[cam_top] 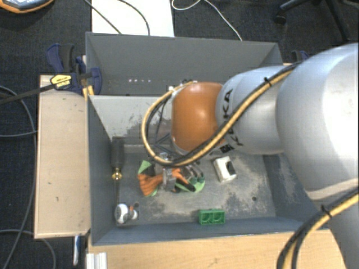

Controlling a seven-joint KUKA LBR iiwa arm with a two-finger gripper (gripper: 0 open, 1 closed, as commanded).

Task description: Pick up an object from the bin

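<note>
Green and blocky, a small two-socket piece (212, 217) lies by the near wall of the grey metal bin (247, 198), right of its middle. A round silvery thing (124, 212) sits in the near left corner. Further in, about mid-floor, lies a small heap of green and orange pieces (148, 184). The gripper (168, 176) is down on this heap, amid the pieces; whether it is open or closed on anything, I cannot tell. A white boxy thing (224, 168) rests just right of the heap, apart from it. A black rod with a brass end (116, 160) lies along the left wall. Beyond rises the wrist's orange cover (193, 116), ringed by a cable (149, 129).
</note>
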